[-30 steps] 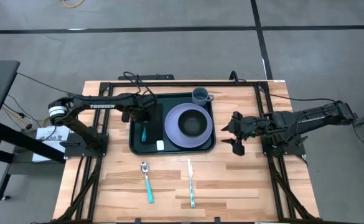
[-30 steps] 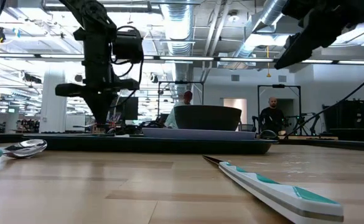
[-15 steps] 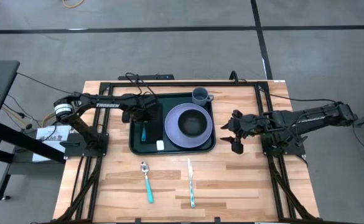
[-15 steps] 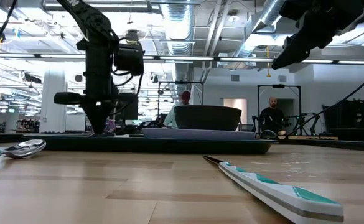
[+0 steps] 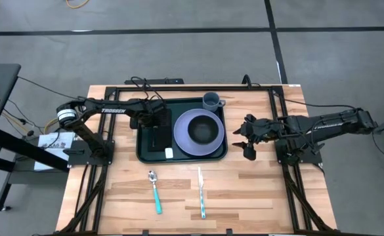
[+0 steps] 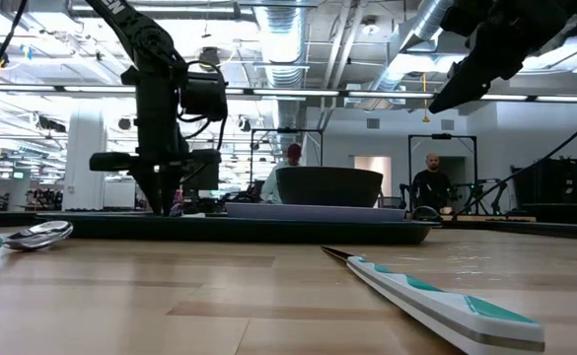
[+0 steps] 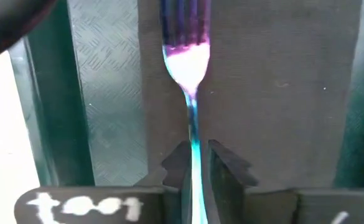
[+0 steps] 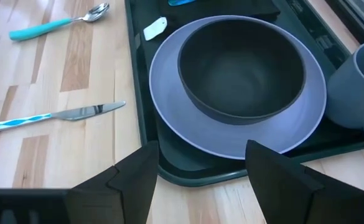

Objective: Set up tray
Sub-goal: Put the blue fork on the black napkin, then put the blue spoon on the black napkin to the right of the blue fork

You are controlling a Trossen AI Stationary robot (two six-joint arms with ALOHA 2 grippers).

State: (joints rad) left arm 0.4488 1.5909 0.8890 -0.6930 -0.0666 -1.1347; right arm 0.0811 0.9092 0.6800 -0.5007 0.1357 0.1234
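Observation:
The dark green tray (image 5: 182,152) sits at the table's far middle. It carries a purple plate (image 5: 182,134) with a dark bowl (image 5: 203,130), a grey mug (image 5: 211,101) and a black napkin (image 5: 157,141) on its left part. My left gripper (image 5: 155,126) points down over the napkin and is just opening around a fork (image 7: 189,59) with a teal handle. My right gripper (image 5: 246,139) hangs open to the right of the tray, above the table. My left gripper (image 7: 194,171) has the fork's teal handle (image 7: 193,134) between its two fingers. It comes from above, pointing down, with the fingers on either side of the handle. The tines (image 7: 183,25) stretch out over the black napkin (image 7: 275,93); whether they rest on it I cannot tell.
A teal-handled spoon (image 5: 155,190) and a knife (image 5: 201,191) lie on the bare wood near the table's near edge. A small white tag (image 5: 169,153) lies on the tray by the plate. People stand in the room beyond the table (image 6: 431,182).
My left gripper has shifted a little toward the plate and come lower over the napkin. The fork's teal handle, which showed below the gripper in the high view, now looks darker there.

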